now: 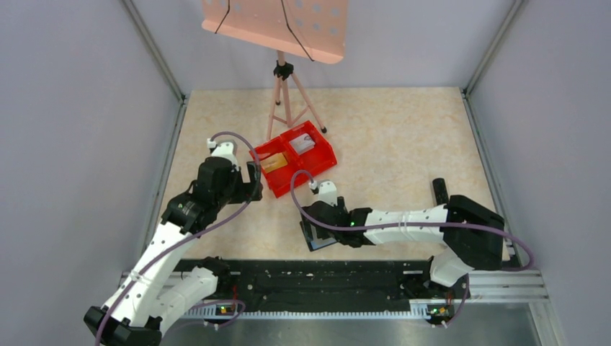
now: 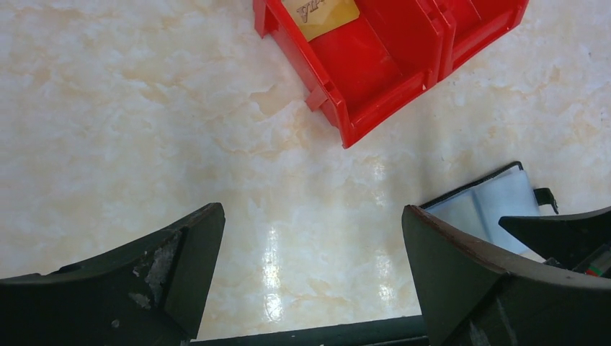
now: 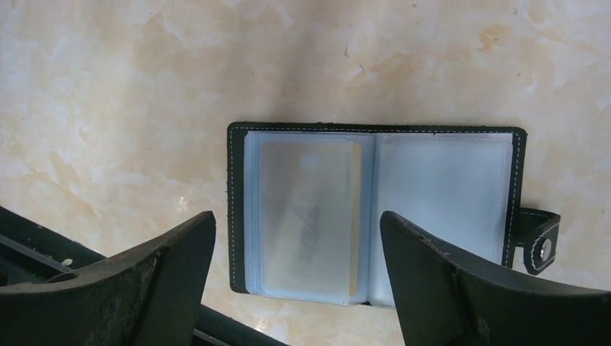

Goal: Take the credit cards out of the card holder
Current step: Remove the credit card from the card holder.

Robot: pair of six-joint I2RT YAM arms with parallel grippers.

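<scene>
The black card holder (image 3: 375,144) lies open on the table, with its side tab (image 3: 540,241) at the right. Its left see-through pocket holds a pale card with a gold edge (image 3: 310,216). The right pocket looks empty. My right gripper (image 3: 297,216) is open and hovers just over the left pocket, holding nothing. In the top view the holder (image 1: 315,241) is mostly hidden under the right gripper (image 1: 313,225). My left gripper (image 2: 311,216) is open and empty over bare table, next to the red bin in the top view (image 1: 253,182). The holder's corner also shows in the left wrist view (image 2: 490,205).
A red two-compartment bin (image 1: 320,160) sits mid-table, with a tan card (image 1: 275,164) in its left compartment and a pale card (image 1: 304,144) in the right. The left wrist view also shows the bin (image 2: 375,79) and the tan card (image 2: 320,13). A tripod (image 1: 284,101) carrying a pink perforated board (image 1: 277,25) stands behind.
</scene>
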